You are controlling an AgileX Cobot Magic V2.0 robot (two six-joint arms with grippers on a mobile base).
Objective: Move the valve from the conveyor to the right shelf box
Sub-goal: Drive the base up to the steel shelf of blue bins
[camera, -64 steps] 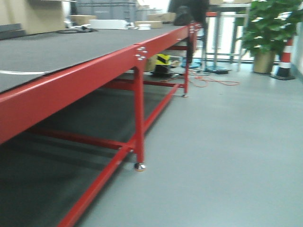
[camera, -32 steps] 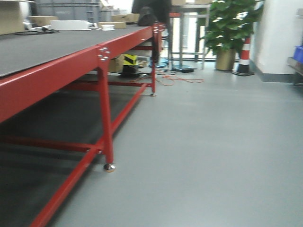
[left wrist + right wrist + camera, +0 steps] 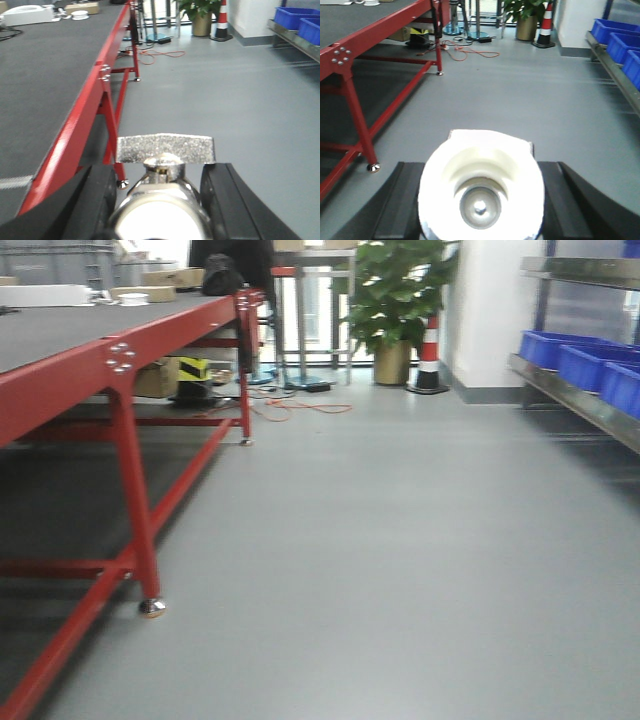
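My left gripper [image 3: 161, 197] is shut on a silver-grey metal valve [image 3: 165, 150] with a flat handle on top, held between the black fingers [image 3: 227, 200]. My right gripper [image 3: 481, 200] is shut on a second valve [image 3: 480, 170], whose white cap faces the camera. The conveyor [image 3: 60, 330], with a dark grey belt and red legs, runs along the left; it also shows in the left wrist view [image 3: 45, 75] and the right wrist view [image 3: 365, 20]. Blue shelf boxes [image 3: 585, 360] sit on a metal shelf at the right. No gripper shows in the front view.
Grey floor lies between the conveyor and the shelf [image 3: 575, 400]. A potted plant [image 3: 395, 300] and a red-white cone [image 3: 430, 350] stand at the far end. Orange cables [image 3: 290, 405] and boxes lie near the far conveyor leg [image 3: 245, 380].
The front view has swung to the right. The conveyor has slid to the left of the frame, and the shelf with blue boxes has come into view on the right.
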